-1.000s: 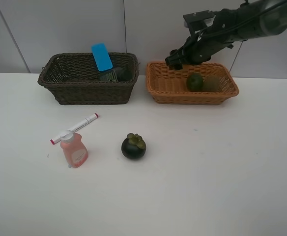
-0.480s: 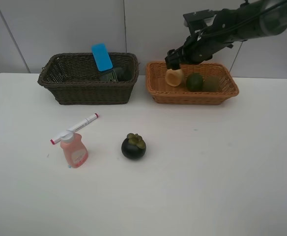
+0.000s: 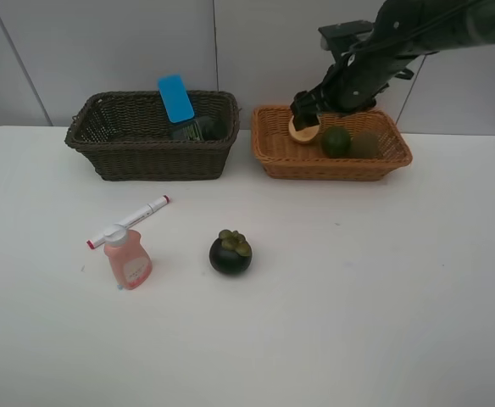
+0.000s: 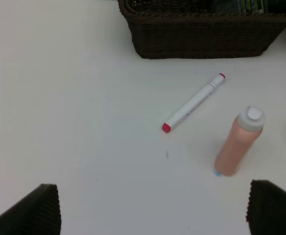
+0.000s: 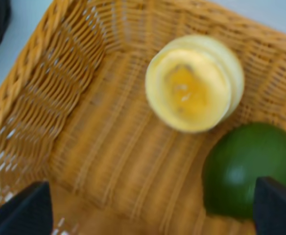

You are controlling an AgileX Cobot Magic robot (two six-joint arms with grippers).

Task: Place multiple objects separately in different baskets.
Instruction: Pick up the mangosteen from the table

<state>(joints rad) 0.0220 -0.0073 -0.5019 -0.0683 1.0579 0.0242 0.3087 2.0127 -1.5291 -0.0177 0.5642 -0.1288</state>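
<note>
Orange peach [image 5: 194, 83] down in the light basket [image 3: 332, 172], just beside green fruit [image 3: 336, 141] and kiwi [image 3: 365, 144]. Right gripper [image 5: 153, 210] above it, spread apart, empty. Blue block [image 3: 175, 97] and grey bottle [image 3: 198, 129] in the dark basket [image 3: 150, 161]. Five of eight sorted, looks like. Left on the table [image 3: 358, 297]: mangosteen [image 3: 230, 252], plus marker [image 3: 129, 221] and pink bottle [image 3: 127, 259] close together, might crowd a grab. Left gripper [image 4: 153, 210] wide apart over those two.

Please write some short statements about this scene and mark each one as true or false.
1. The dark round mangosteen lies on the white table. True.
2. The pink plastic bottle stands inside the dark brown wicker basket. False: it stands on the table.
3. The yellow-orange peach lies in the light orange wicker basket beside the round green fruit. True.
4. The right tool grips the peach. False: the tool is open and the peach lies free.
</note>
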